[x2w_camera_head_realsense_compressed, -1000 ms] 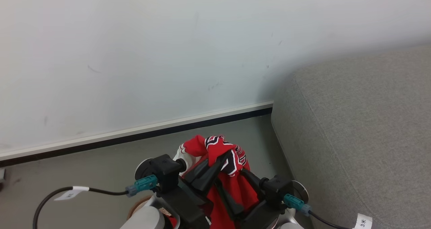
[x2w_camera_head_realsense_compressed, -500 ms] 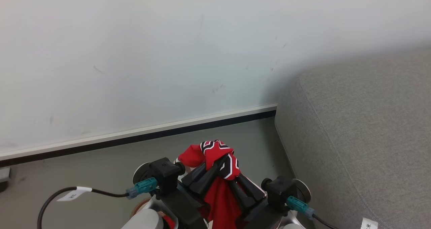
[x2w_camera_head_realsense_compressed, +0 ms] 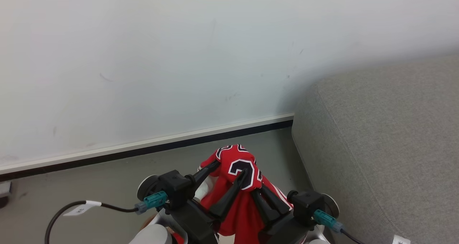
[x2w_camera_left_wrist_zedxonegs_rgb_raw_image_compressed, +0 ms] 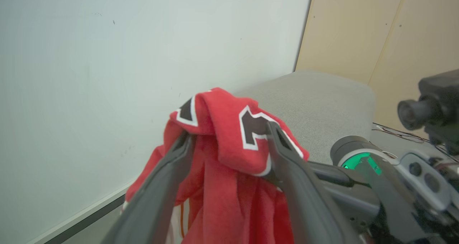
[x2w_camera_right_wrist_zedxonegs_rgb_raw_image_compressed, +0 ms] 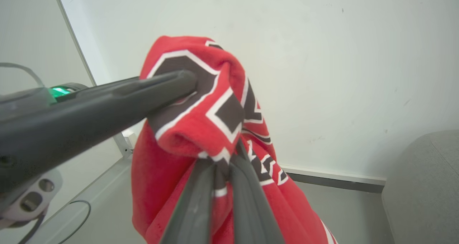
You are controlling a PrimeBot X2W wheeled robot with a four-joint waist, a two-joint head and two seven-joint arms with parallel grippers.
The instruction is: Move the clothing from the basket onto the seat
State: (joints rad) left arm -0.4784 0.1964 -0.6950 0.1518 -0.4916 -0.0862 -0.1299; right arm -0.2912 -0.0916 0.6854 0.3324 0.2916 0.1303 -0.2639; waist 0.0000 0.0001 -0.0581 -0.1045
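Low in the head view, the right tool [x2w_camera_head_realsense_compressed: 259,193] now pinches the red jersey [x2w_camera_head_realsense_compressed: 235,158] while the left tool [x2w_camera_head_realsense_compressed: 232,167] has just spread, fingers [x2w_camera_head_realsense_compressed: 229,194] straddling the cloth. Handed over, the jersey hangs over the floor [x2w_camera_head_realsense_compressed: 89,179] beside the grey seat [x2w_camera_head_realsense_compressed: 387,136], ready to carry across.

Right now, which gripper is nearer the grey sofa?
Right. The right gripper, shut on the red jersey, sits on the side toward the grey sofa without touching it. The left gripper, open around the jersey's top, is farther away.
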